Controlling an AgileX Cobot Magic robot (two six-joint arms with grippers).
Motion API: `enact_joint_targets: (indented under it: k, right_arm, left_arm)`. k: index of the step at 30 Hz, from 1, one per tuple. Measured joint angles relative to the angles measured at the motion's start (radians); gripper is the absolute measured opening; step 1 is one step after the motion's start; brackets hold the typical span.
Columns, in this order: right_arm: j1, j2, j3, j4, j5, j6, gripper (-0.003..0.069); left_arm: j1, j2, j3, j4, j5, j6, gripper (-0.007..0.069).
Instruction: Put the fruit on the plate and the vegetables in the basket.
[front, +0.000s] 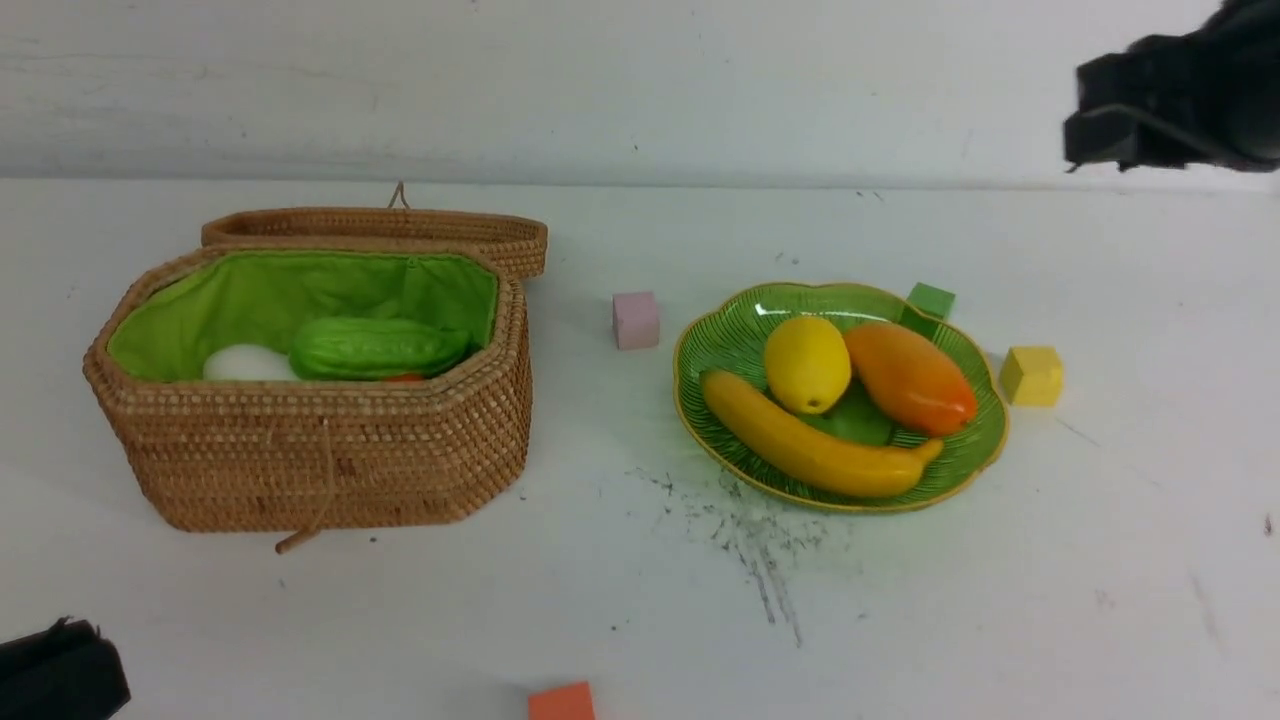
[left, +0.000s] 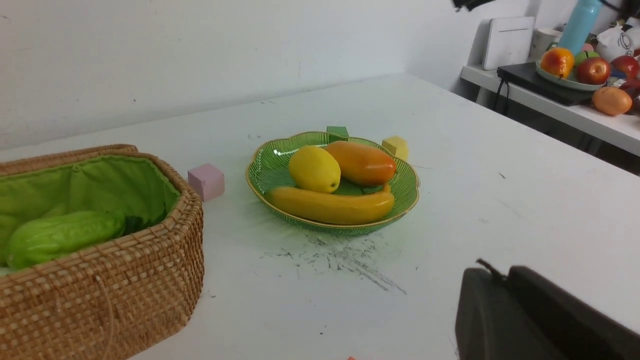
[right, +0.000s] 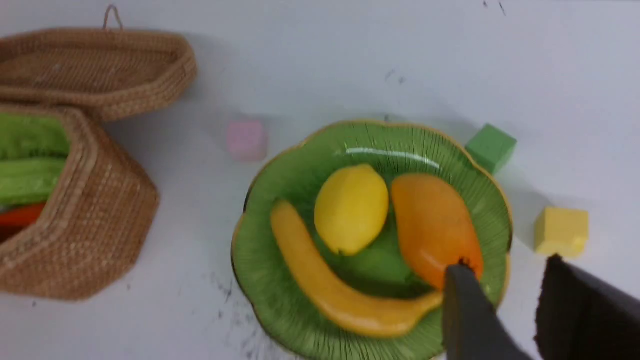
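Sorting looks finished

With lemon (front: 807, 364), banana (front: 815, 448) and mango (front: 910, 378) on the plate (front: 720, 345) and the cucumber (front: 378, 347) lying lengthwise in the basket (front: 320, 460), nothing seems left but retreat. The banana's long axis runs diagonally across the plate. The right hand (right: 505, 310) hangs empty, jaws slightly apart; the left hand (left: 530, 320) is closed, empty.

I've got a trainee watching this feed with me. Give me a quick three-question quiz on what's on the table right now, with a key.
1. True or false: the banana lies on the plate.
2. Which cube sits between the basket and the plate? A) pink cube B) yellow cube C) green cube
3. Fill in: the bumpy green vegetable in the basket is a ____.

Key:
1. True; it lies beside the lemon and mango.
2. A.
3. Cucumber.
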Motion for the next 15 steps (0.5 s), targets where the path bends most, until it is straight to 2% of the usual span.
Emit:
enact_joint_targets:
  k: [5,15]
  right_arm:
    - [0.000,-0.133,0.044,-0.029,0.155,0.000,-0.0002]
    - [0.000,-0.422,0.260,-0.030,0.276,0.000,-0.0015]
  left_arm:
    - [0.000,0.000,0.000,0.000,-0.054,-0.001,0.0039]
    - [0.000,0.000,0.000,-0.001,-0.084,-0.002,-0.0013]
